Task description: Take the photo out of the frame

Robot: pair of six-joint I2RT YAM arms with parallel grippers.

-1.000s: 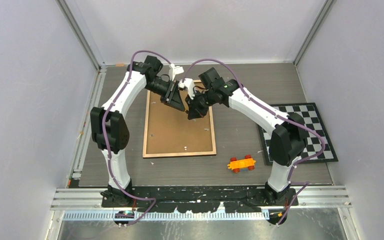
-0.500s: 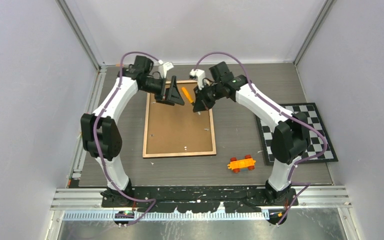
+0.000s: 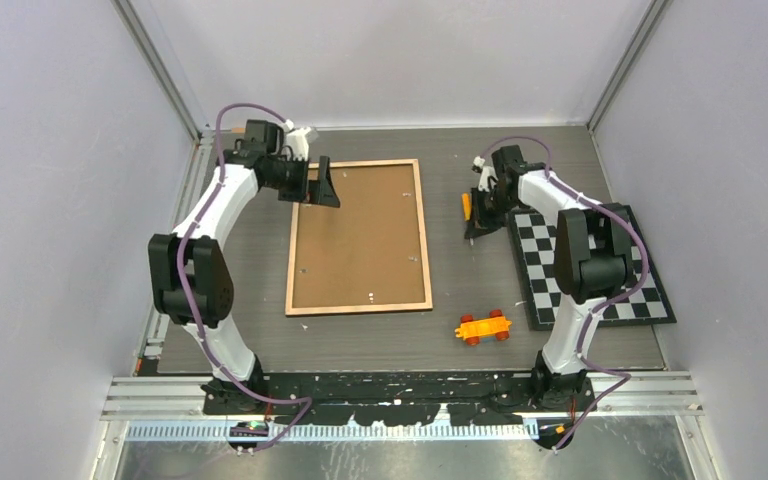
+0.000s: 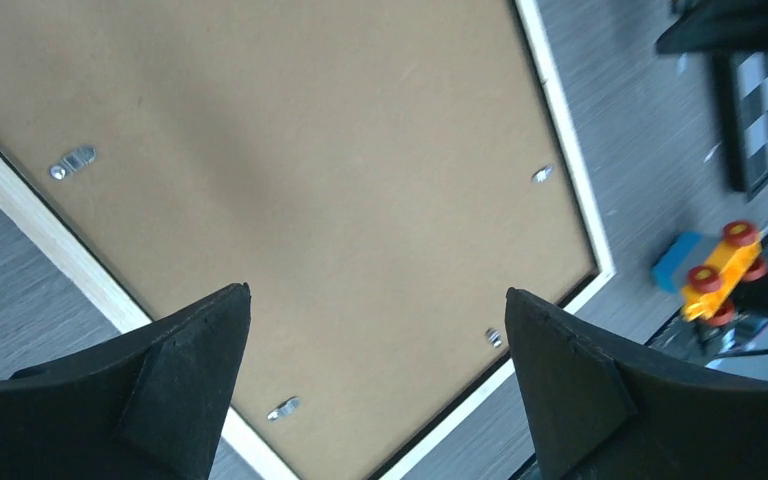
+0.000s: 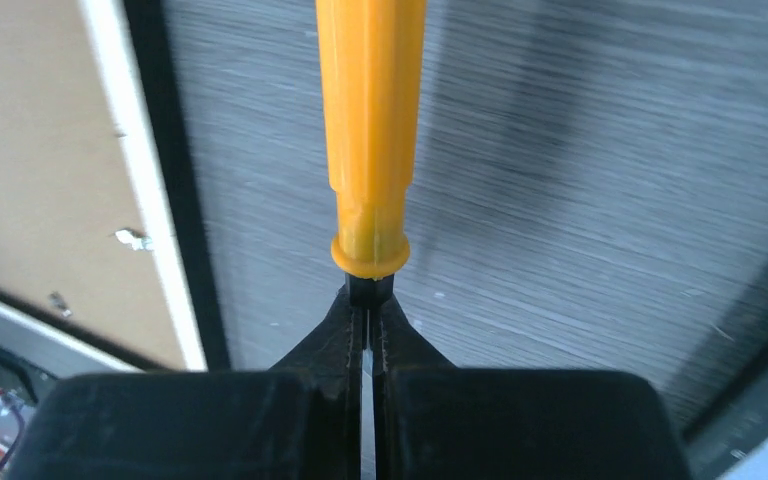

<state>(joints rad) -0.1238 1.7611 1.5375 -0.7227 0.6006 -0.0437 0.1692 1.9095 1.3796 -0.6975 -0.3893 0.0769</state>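
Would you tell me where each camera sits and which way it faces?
Top external: above and behind the bases, looking down on the table; left arm and right arm show.
Left wrist: over the frame, facing its back; open left tool shows.
Right wrist: facing table beside the frame; right tool grips an orange handle.
Shared: all three show the frame.

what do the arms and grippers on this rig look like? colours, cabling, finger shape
The left arm and right arm match: white links, bulky black joint housings, black bases. A purple cable runs along each. The left gripper has matte black, wedge-shaped fingers. The right gripper has black fingers with ribbed inner faces. No markings are visible.
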